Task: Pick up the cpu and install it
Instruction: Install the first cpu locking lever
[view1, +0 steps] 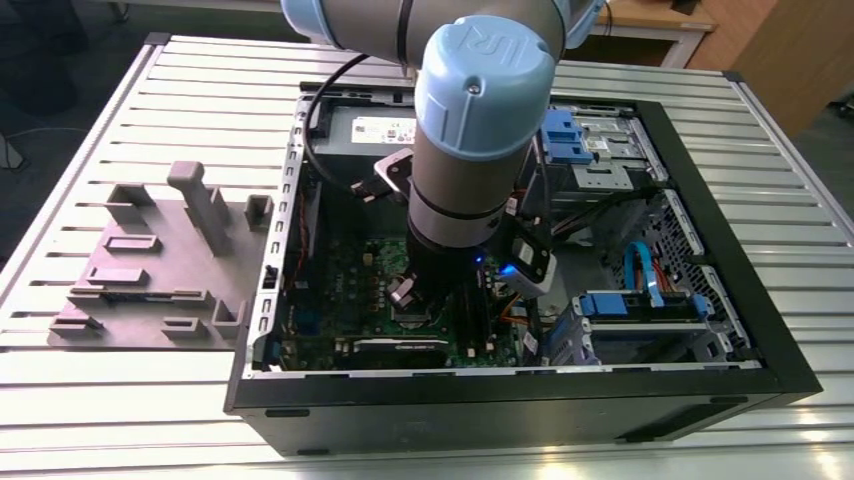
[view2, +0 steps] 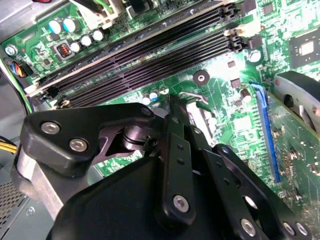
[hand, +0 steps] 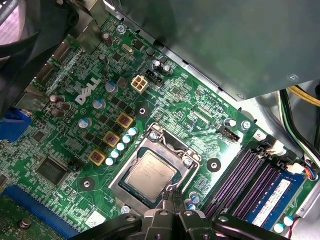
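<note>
Silver slatted metal makes up the table (view1: 120, 120), which carries an open black computer case (view1: 747, 330) lying on its side. On the exterior view's left, a grey moulded fixture (view1: 147, 260) with upright posts sits just beside the case wall. The robot arm (view1: 474, 130), grey with pale blue joint caps, reaches straight down into the case, with drive bays and blue cables on the exterior view's right and the case wall on the other side, so room around it is tight.

Inside lies the green motherboard (hand: 75, 150). In the first wrist view a large grey power-supply box (hand: 225, 45) overhangs one edge of the board. Long dark memory slots (view2: 150, 55) run in parallel beside the socket area, one holding a blue memory stick (hand: 272, 197).

The cpu (hand: 150, 175) lies flat in the dark socket (hand: 152, 172), silvery top facing up, its edges parallel to the socket's metal frame. It is square, so it has no long axis. The frame surrounds it closely on all sides.

The black gripper (hand: 172, 197) hovers at the socket's edge, just beside the cpu. Its fingertips (hand: 176, 200) are pressed together, pinching nothing that can be seen.
</note>
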